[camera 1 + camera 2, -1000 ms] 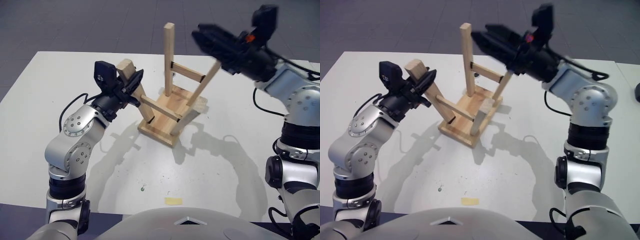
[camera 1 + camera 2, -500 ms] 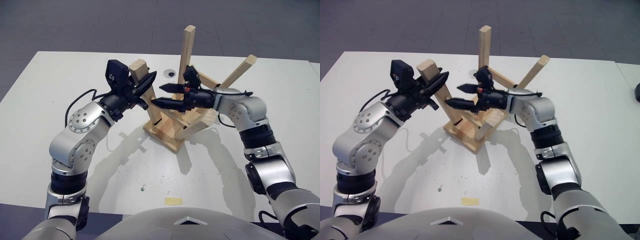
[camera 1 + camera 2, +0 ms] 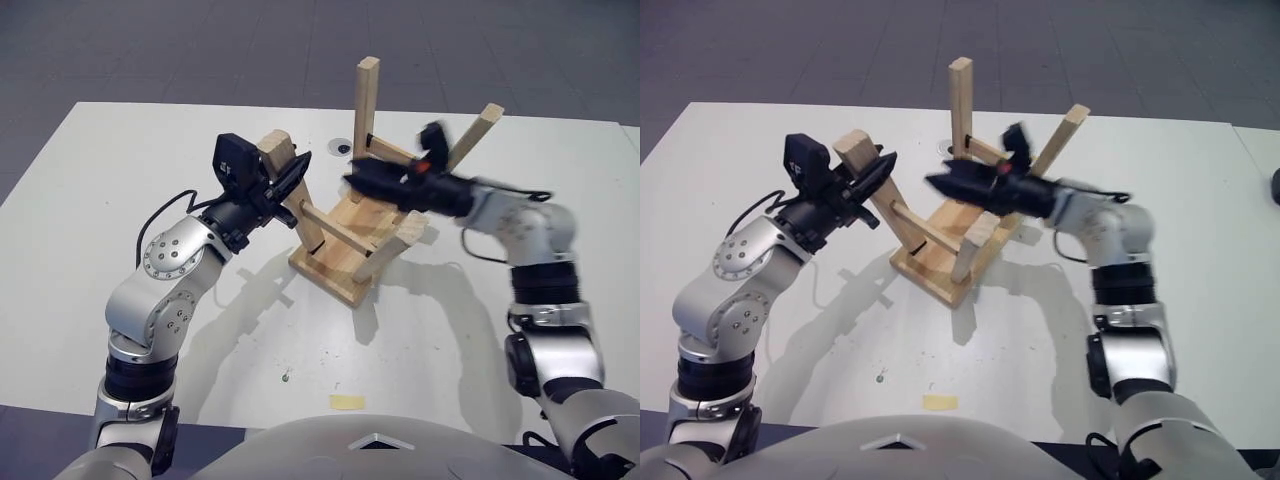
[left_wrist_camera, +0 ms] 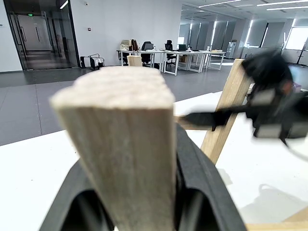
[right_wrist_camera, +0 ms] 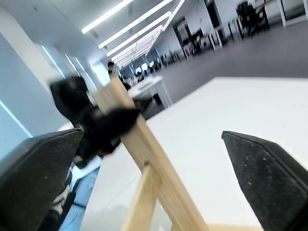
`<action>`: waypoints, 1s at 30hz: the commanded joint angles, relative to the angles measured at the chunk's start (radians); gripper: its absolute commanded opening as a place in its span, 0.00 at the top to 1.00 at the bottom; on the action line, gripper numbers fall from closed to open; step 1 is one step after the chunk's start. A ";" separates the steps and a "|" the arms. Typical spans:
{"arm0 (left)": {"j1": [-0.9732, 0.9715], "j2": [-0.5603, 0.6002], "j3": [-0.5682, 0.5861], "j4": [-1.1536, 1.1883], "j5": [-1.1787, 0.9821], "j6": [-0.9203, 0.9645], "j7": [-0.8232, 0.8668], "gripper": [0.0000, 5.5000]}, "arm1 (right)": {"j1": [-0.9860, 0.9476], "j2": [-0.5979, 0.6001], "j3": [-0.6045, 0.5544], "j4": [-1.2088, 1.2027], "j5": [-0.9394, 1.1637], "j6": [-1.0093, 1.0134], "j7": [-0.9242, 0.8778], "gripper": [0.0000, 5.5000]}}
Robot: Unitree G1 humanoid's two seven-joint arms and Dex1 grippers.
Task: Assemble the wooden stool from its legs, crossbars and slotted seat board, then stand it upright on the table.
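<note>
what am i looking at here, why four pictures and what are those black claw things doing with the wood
This is a humanoid robot with two arms, each ending in a two-finger gripper. Two pictures come from cameras in its head, looking down over the arms. The other two come from a camera on each wrist, so they show the fingers close up. On the white table a wooden stool sits upside down, with its seat board on the table and its legs pointing up. The left gripper is clamped on the top end of one leg. The right gripper hangs open over the middle of the stool, holding nothing. A small yellow scrap lies near the table's front edge.
</note>
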 commanded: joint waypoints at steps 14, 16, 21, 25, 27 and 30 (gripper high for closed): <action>-0.075 -0.044 0.098 -0.082 -0.054 0.165 0.087 0.42 | -0.003 0.053 -0.170 -0.294 0.313 0.022 -0.466 0.02; -0.128 -0.038 0.130 -0.104 -0.079 0.185 0.103 0.36 | 0.004 0.063 -0.164 -0.299 0.322 0.014 -0.478 0.02; -0.399 0.037 0.235 -0.087 -0.108 0.218 0.122 0.20 | 0.000 0.069 -0.158 -0.310 0.348 -0.006 -0.501 0.02; -0.638 0.039 0.223 0.035 -0.071 0.157 0.100 0.06 | -0.012 0.067 -0.152 -0.328 0.338 -0.035 -0.533 0.02; -0.587 0.013 0.169 0.151 -0.037 0.130 0.053 0.02 | -0.026 0.076 -0.153 -0.329 0.351 -0.050 -0.560 0.02; -0.377 -0.039 0.025 0.313 0.030 0.078 -0.028 0.02 | 0.014 0.081 -0.134 -0.351 0.362 -0.044 -0.583 0.02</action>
